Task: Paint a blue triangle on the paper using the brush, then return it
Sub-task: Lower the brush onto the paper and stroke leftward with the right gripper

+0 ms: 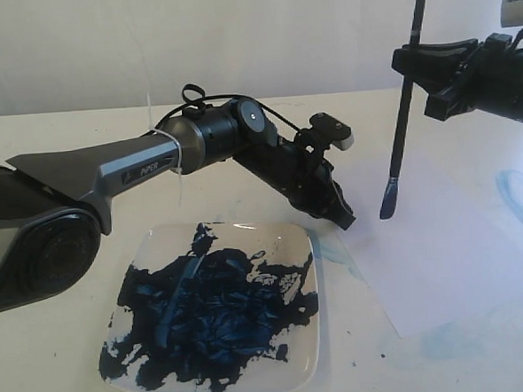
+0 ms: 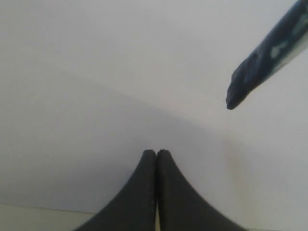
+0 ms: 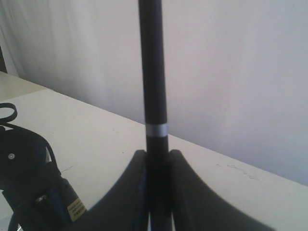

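Note:
My right gripper (image 1: 410,61) (image 3: 157,155) is shut on the black handle of the brush (image 1: 402,134) (image 3: 153,72) and holds it nearly upright. The blue-stained bristle tip (image 1: 388,206) (image 2: 245,82) hangs just above the white paper (image 1: 451,247) (image 2: 96,72); I cannot tell whether it touches. My left gripper (image 1: 344,217) (image 2: 157,152) is shut with nothing in it, its tips down at the paper's left edge. No blue triangle shows on the paper.
A glossy square plate (image 1: 303,371) smeared with dark blue paint lies at the front left, under the left arm (image 1: 135,168). A pale blue curved smear (image 1: 517,194) marks the table at the far right. A white wall stands behind the table.

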Robot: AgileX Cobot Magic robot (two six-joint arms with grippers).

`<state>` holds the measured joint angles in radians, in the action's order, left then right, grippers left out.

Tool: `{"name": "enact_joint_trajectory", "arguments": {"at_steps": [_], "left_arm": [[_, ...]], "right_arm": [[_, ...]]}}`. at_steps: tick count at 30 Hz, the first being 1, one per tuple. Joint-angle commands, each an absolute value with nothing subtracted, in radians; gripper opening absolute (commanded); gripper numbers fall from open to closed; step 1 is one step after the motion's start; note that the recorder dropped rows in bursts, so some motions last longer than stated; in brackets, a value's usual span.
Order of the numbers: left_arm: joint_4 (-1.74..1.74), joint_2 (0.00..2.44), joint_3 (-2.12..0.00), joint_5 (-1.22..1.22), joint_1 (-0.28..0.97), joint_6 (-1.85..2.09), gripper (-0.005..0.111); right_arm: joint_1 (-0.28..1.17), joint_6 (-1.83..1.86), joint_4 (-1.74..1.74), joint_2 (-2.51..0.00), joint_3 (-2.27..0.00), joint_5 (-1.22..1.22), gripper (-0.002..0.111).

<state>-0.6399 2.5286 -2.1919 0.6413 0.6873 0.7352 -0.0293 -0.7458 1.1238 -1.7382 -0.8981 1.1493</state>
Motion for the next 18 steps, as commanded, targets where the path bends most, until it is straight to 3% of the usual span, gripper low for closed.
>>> {"name": "enact_joint_trajectory", "arguments": {"at_steps": [1, 18], "left_arm": [[-0.626, 2.538, -2.188, 0.698, 0.689, 0.73, 0.0], [-0.626, 2.538, -2.188, 0.704, 0.689, 0.73, 0.0]], "right_arm": [[-0.015, -0.709, 1.111, -1.737, -0.895, 1.161, 0.0], [-0.01, -0.674, 1.116, -1.783, -0.895, 1.212, 0.0]]}}
